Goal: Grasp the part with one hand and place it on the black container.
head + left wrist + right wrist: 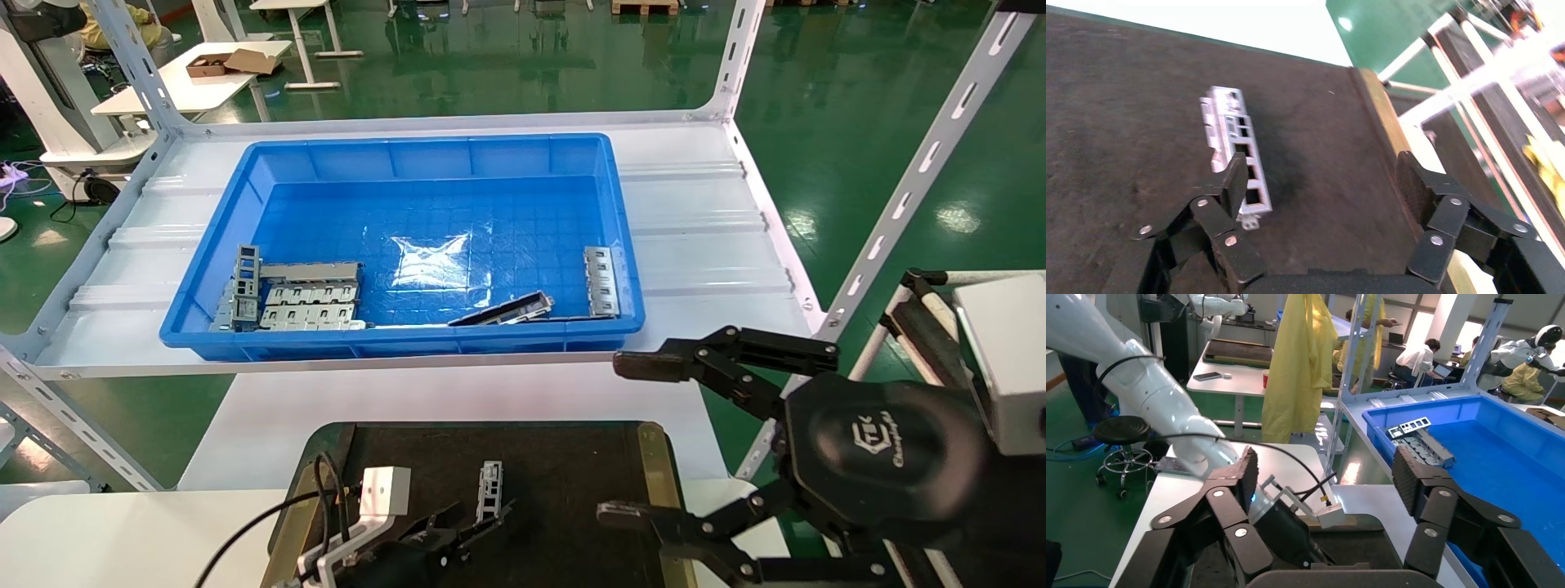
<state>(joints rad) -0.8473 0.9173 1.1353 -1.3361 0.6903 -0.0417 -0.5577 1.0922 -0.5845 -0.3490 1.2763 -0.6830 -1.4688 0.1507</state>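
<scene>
The part [489, 488] [1232, 144], a small silver bar with square cut-outs, rests on the black container [572, 465] [1119, 110] [1358, 545]. My left gripper [470, 523] [1321, 174] is open low over the tray. One of its fingers [1232, 184] overlaps the part's near end, and the other stands far off near the olive-gold strip [1379, 116]. Nothing is clamped between them. To the right of the tray my right gripper [621, 439] [1327, 468] hangs wide open and empty.
A deep blue bin [425, 159] [1474, 407] sits on the white shelf behind the tray. It holds stacked grey pieces [302, 298], a dark slanted strip [502, 310] and another silver bar [601, 282]. A slanted white shelf post [915, 188] rises at the right.
</scene>
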